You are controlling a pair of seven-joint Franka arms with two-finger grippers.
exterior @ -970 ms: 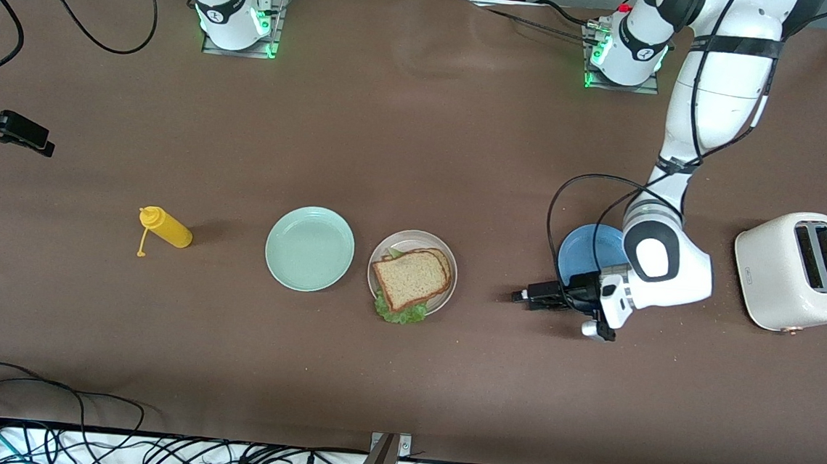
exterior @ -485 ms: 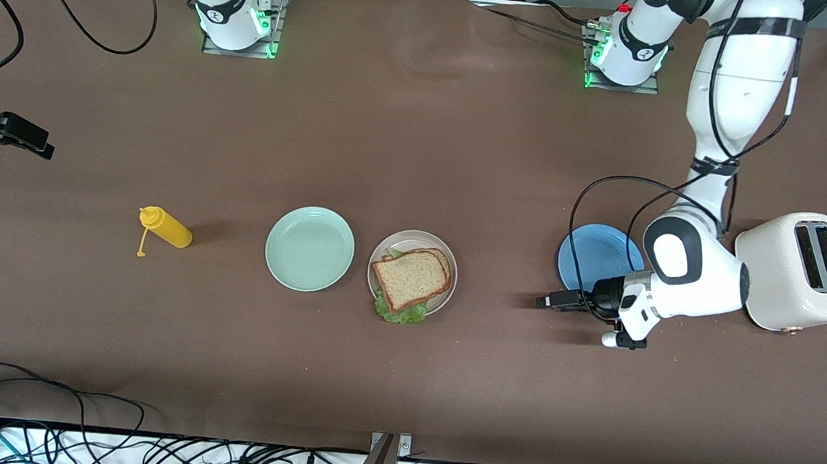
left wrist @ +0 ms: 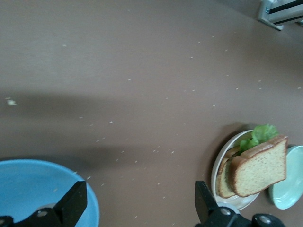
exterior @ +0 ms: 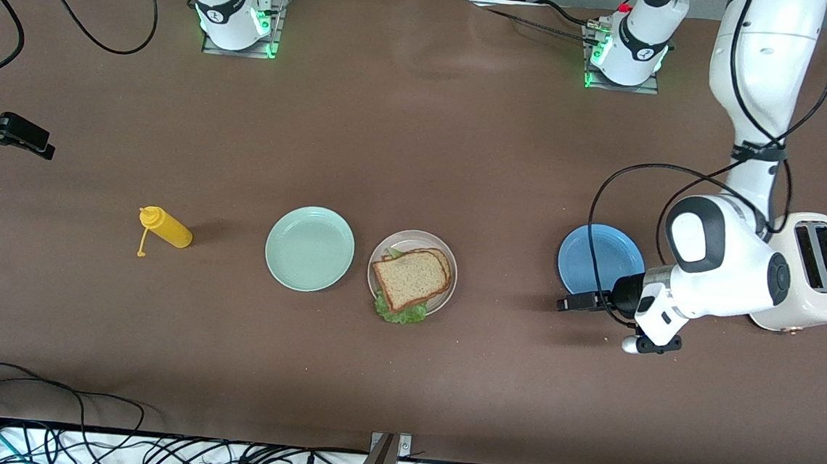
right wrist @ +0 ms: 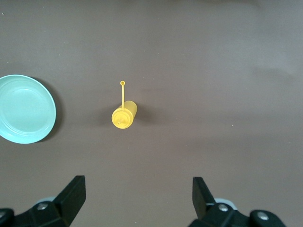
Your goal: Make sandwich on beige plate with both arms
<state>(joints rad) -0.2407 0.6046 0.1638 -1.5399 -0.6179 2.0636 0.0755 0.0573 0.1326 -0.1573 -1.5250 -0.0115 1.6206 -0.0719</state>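
Both sets of jaws stand wide apart and hold nothing. Left gripper hangs low over bare table just beside the blue plate, pointing toward the middle of the table. Its wrist view catches what the front camera cannot: the sandwich side-on, two brown slices with green lettuce poking out the top, sitting on the beige plate. From the front view that sandwich lies flat on the beige plate mid-table, lettuce spilling over the rim on the side toward the front edge. Right gripper waits high, at the edge of the front view; its own camera looks straight down on the yellow squeeze bottle and the mint-green plate. My left arm's elbow covers part of the white toaster at the left arm's end of the table.
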